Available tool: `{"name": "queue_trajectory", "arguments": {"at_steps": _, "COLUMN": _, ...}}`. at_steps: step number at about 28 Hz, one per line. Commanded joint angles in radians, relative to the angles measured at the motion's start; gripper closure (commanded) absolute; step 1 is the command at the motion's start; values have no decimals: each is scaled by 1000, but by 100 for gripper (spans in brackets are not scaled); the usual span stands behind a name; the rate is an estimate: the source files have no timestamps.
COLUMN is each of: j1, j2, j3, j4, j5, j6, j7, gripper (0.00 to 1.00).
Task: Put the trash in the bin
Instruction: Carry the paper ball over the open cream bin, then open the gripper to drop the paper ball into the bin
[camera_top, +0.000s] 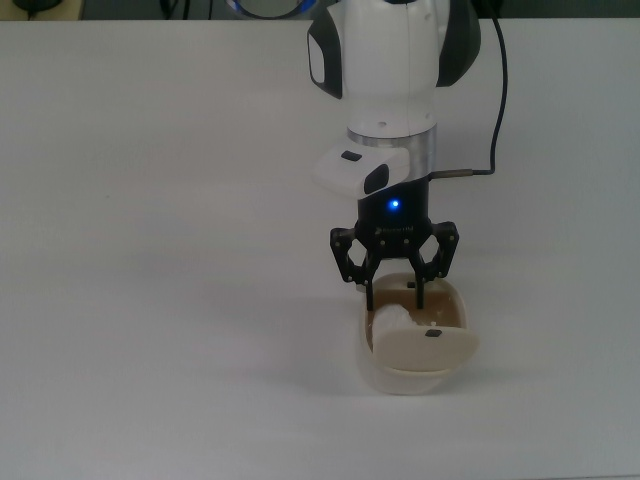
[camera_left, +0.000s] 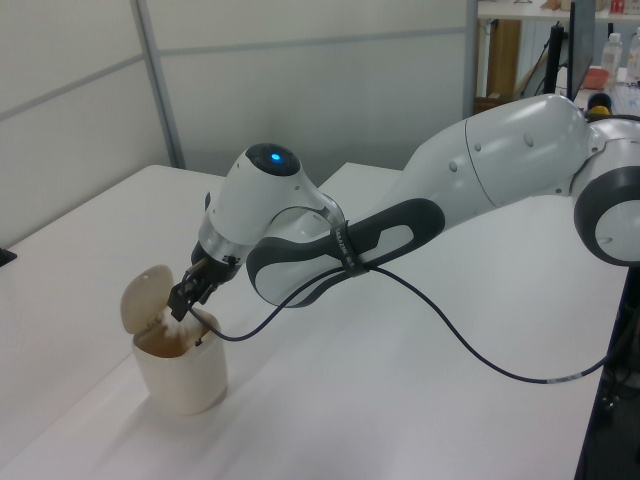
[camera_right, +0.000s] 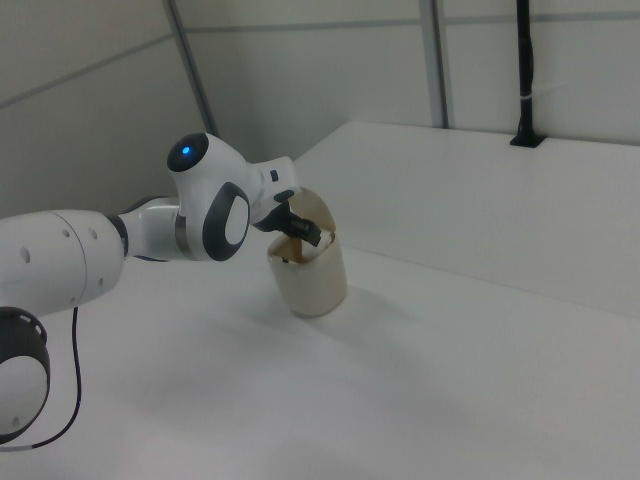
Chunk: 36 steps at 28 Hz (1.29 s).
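Basically jaws apart over the bin (camera_top: 412, 370), trash (camera_top: 388, 319) lying inside at the top view's left under the flap; risk: fingers (camera_top: 421, 293) snag rim on retreat, tipping it.

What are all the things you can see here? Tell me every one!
Bin: one, cream-beige, on the table toward the bottom of the top view, flap lid tipped open.
Trash: one, white crumpled wad, inside the bin's opening, on the top view's left side of it.
Table: one, white, under everything.
Black cable: one, running from the arm across the table in the left view.
Wall panels: pale grey, behind the table in the left view.
Robot arm: one, white with dark grey joints, reaching over the bin.
Gripper: one, black, jaws open, tips at the bin's opening, with a blue light above it.
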Motion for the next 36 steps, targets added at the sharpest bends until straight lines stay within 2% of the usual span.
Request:
{"name": "queue_trajectory", "arguments": {"at_steps": 1, "j1": 5, "j2": -23, "j3": -8, "j4": -9, "j5": -12, "j6": -39, "j7": 41, "gripper": 0}}
{"name": "queue_trajectory", "arguments": {"at_steps": 5, "j1": 5, "j2": -48, "j3": -10, "j4": -9, "j5": -11, "j6": -128, "j7": 41, "gripper": 0}}
{"name": "queue_trajectory", "arguments": {"at_steps": 12, "j1": -19, "j2": -136, "j3": -28, "j4": 1, "j5": -11, "j6": -491, "j7": 41, "gripper": 0}}
{"name": "queue_trajectory", "arguments": {"at_steps": 16, "j1": -31, "j2": -181, "j3": -53, "j4": 3, "j5": -12, "j6": -639, "j7": 41, "gripper": 0}}
{"name": "queue_trajectory", "arguments": {"at_steps": 17, "j1": -34, "j2": -205, "j3": -75, "j4": 3, "j5": -12, "j6": -700, "j7": 36, "gripper": 0}}
{"name": "queue_trajectory", "arguments": {"at_steps": 24, "j1": -36, "j2": -296, "j3": -165, "j4": 24, "j5": -12, "j6": -866, "j7": 13, "gripper": 0}}
{"name": "queue_trajectory", "arguments": {"at_steps": 29, "j1": -37, "j2": -379, "j3": -209, "j4": 24, "j5": 3, "j6": -962, "j7": -90, "gripper": 0}}
{"name": "queue_trajectory", "arguments": {"at_steps": 32, "j1": -44, "j2": -416, "j3": -228, "j4": 18, "j5": 18, "j6": -1004, "j7": -159, "gripper": 0}}
{"name": "queue_trajectory", "arguments": {"at_steps": 36, "j1": -44, "j2": -427, "j3": -226, "j4": 7, "j5": 34, "j6": -1033, "j7": -197, "gripper": 0}}
